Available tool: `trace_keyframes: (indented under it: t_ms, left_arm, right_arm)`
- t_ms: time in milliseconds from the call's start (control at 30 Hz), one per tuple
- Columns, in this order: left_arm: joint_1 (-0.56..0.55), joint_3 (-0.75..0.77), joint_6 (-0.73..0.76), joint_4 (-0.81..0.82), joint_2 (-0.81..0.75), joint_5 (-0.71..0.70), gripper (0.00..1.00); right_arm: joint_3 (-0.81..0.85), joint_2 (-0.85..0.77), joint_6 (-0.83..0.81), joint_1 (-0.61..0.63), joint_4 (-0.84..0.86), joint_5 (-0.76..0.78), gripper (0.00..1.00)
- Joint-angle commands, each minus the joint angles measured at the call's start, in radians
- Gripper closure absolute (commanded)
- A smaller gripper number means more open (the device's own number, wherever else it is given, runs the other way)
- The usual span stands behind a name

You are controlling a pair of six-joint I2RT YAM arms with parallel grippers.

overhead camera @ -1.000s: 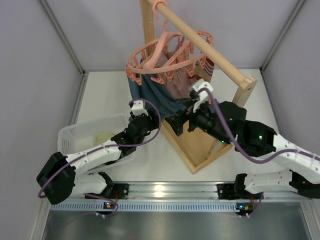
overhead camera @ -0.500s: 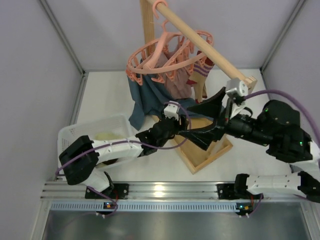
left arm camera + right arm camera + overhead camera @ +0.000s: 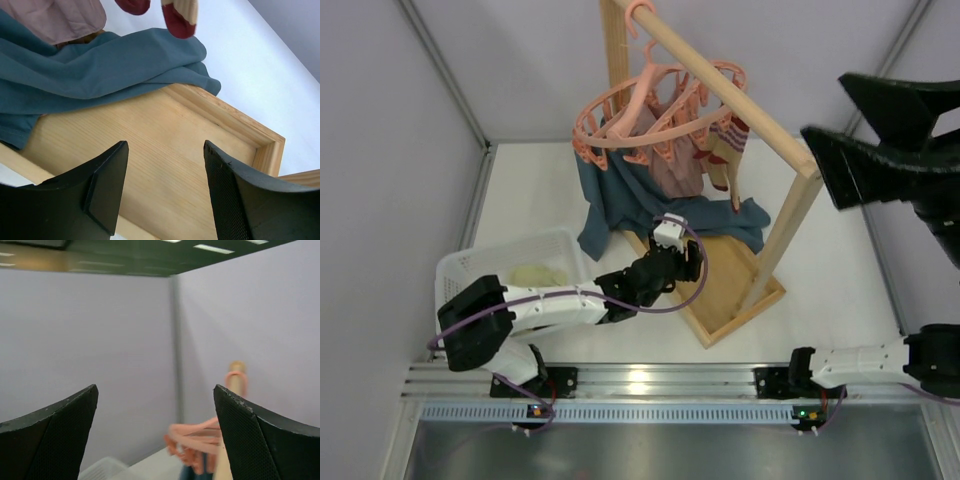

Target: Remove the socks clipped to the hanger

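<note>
Upper centre, socks hang clipped on the hanger; the left gripper and right gripper both gape empty, so those are left to remove.

The left gripper looks down on a wooden base. Its two black fingers stand apart and nothing is between them, only the bare wood below. A blue-grey cloth lies in folds over the far edge of the base. Above it, at the top left, hangs a pink garment. At the top edge the toes of two socks hang down, apart from the cloth: one is dark red, and the other is pale with a red toe. At the right is the white table.
</note>
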Motion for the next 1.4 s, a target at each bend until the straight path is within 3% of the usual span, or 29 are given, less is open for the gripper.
trace_keyframes:
  t_ms: [0,33,67,133,233,467,500,733,867,900,967,1033,1167,1200,1367]
  left_arm:
    - [-0.011,-0.020,-0.028,0.051,-0.048,-0.040,0.35]
    - [-0.013,-0.023,-0.034,0.051,-0.049,-0.040,0.35]
    - [-0.016,-0.025,-0.037,0.051,-0.054,-0.038,0.35]
    - [-0.019,-0.029,-0.038,0.051,-0.053,-0.038,0.35]
    - [-0.022,-0.035,-0.048,0.051,-0.049,-0.044,0.36]
    - [-0.022,-0.034,-0.058,0.050,-0.033,-0.008,0.36]
    - [-0.022,-0.037,-0.061,0.050,-0.034,-0.006,0.36]
    - [-0.024,-0.080,-0.075,0.050,-0.083,0.006,0.36]
    - [-0.024,-0.098,-0.034,0.050,-0.103,-0.006,0.36]
    - [-0.024,-0.095,-0.005,0.051,-0.103,-0.008,0.40]
    - [-0.022,-0.084,0.029,0.051,-0.091,-0.017,0.45]
    - [-0.022,-0.063,0.076,0.053,-0.068,-0.021,0.45]
    - [-0.012,0.009,0.155,0.054,0.004,0.000,0.42]
    - [-0.005,0.030,0.193,0.054,0.036,0.020,0.41]
    - [0.064,0.127,0.264,0.072,0.110,0.156,0.37]
  right_arm:
    - [-0.013,0.082,-0.266,0.012,0.229,0.490,0.06]
    - [-0.021,0.098,-0.446,0.010,0.300,0.568,0.07]
    - [-0.037,0.129,-0.536,0.007,0.478,0.704,0.06]
    - [0.005,0.164,-0.624,-0.035,0.518,0.811,0.06]
    - [0.100,0.186,-0.547,-0.164,0.457,0.854,0.06]
    - [0.052,0.201,-0.448,-0.393,0.395,0.845,0.05]
    - [0.051,0.206,-0.367,-0.428,0.373,0.832,0.04]
    - [0.030,0.255,0.110,-0.830,-0.038,0.556,0.04]
    - [-0.159,0.220,0.404,-1.173,-0.103,0.260,0.04]
    - [-0.213,0.211,0.495,-1.229,-0.094,0.191,0.04]
    - [-0.417,0.171,0.569,-1.379,0.011,-0.059,0.05]
    - [-0.565,0.139,0.633,-1.436,0.128,-0.288,0.05]
    - [-0.911,0.128,0.745,-1.464,0.390,-0.506,0.09]
    - [-0.959,0.132,0.767,-1.459,0.524,-0.573,0.09]
    - [-1.119,0.114,0.762,-1.435,0.667,-0.578,0.09]
